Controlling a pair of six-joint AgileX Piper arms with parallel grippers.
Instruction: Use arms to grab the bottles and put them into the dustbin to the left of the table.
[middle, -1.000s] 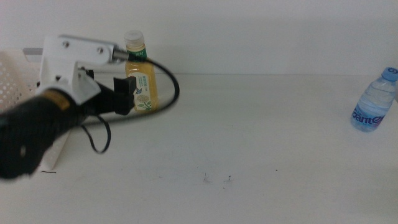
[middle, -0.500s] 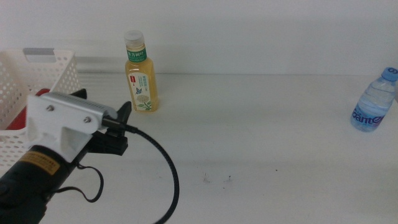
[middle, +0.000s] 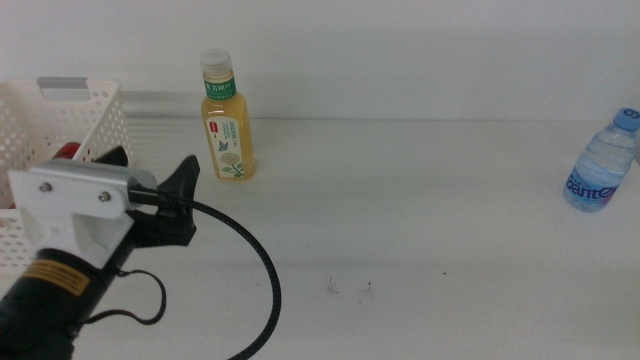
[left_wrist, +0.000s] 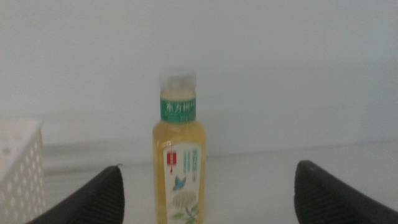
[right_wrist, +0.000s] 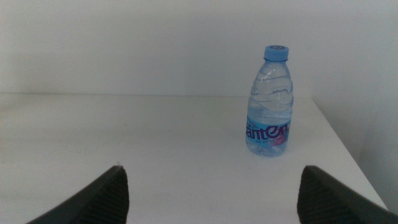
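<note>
The left gripper (middle: 150, 190) is held wide apart near the dustbin (middle: 60, 130), aimed at the upright yellow tea bottle (middle: 227, 125). Something red, maybe the can (middle: 66, 151), is seen inside. The right gripper (right_wrist: 211, 190), also spread, is faced by the water bottle (right_wrist: 268, 102) on the table (middle: 420, 220)

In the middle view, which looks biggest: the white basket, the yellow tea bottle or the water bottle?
1. White basket, though partly cut off.
2. Yellow tea bottle.
3. Water bottle, also cut off at the edge.

Plain white wall (middle: 420, 50) behind, meeting surface at faint seam (no windows visible); light soft, even.
</note>
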